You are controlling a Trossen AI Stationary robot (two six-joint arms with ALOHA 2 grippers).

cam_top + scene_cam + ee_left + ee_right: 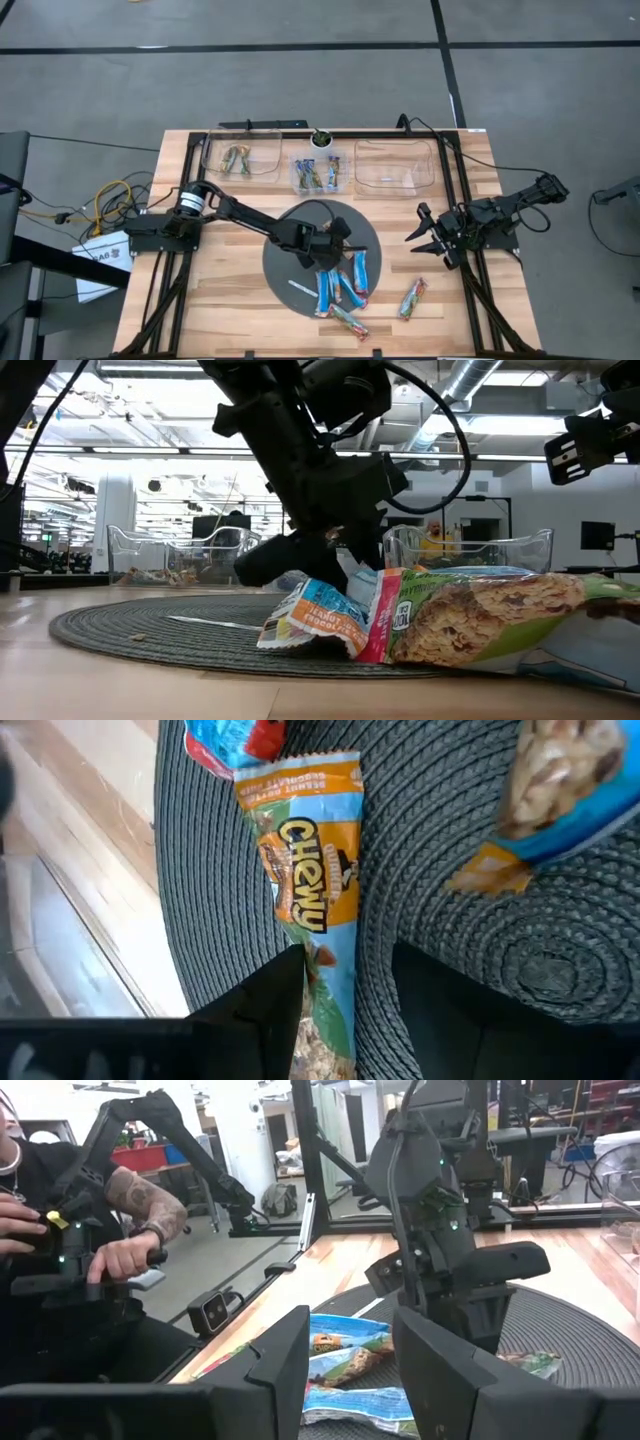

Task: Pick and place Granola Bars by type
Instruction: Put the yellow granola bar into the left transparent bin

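Note:
Several granola bars lie flat on the round dark mat [285, 275]: bright blue ones [345, 288] and a green-tan one [350, 322]. One more bar [412, 298] rests on the wood to the mat's right. My left gripper [335, 245] is low over the mat and open. Its fingers stand on either side of the middle of a bright blue Chewy bar [305, 900] that lies on the mat. My right gripper [428, 235] waits open at the table's right side, facing the mat [350, 1330]. A thin white strip [303, 290] also lies on the mat. My left gripper [345, 960] straddles the Chewy bar's middle from above, its fingers lying along the bar. One finger [270, 1010] sits at the wrapper's edge, and I cannot tell whether it touches. The bar lies flat on the mat.
Three clear containers stand along the far edge. The left tray [240, 160] holds green-tan bars, the small middle one [318, 172] holds blue bars, and the right tray [395, 165] shows none. A person's hands [130, 1260] are beyond the table's near side.

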